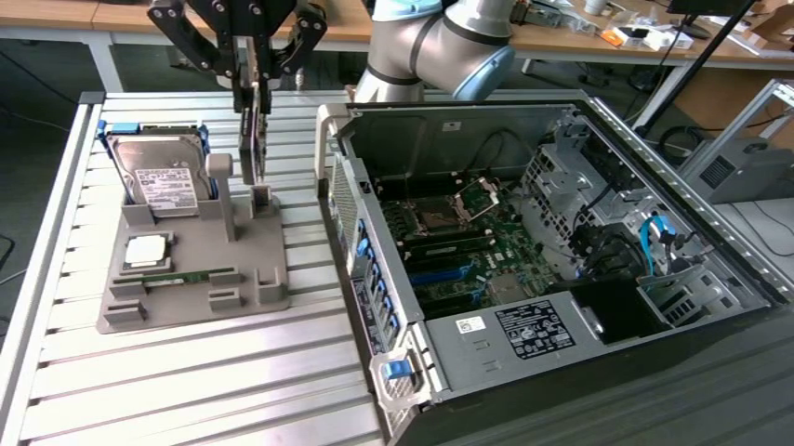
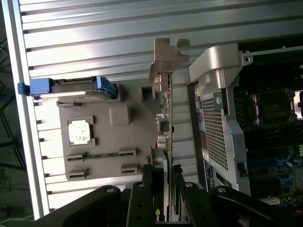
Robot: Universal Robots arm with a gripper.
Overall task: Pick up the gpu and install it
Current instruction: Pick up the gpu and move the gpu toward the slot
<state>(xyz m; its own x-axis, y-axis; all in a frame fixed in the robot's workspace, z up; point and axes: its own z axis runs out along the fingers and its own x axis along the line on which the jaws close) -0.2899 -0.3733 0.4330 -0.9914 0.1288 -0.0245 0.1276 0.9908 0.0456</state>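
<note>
The gripper (image 1: 252, 70) is clamped on the gpu (image 1: 253, 130) — the card hangs edge-on straight below its fingers, just above the grey parts holder (image 1: 186, 269) on the slatted table (image 1: 186, 372), to the exterior view's left of the open computer case (image 1: 559, 251).

A slatted metal table (image 1: 186, 372) carries a grey parts holder (image 1: 255, 288) beside an open computer case (image 1: 694, 260)
</note>
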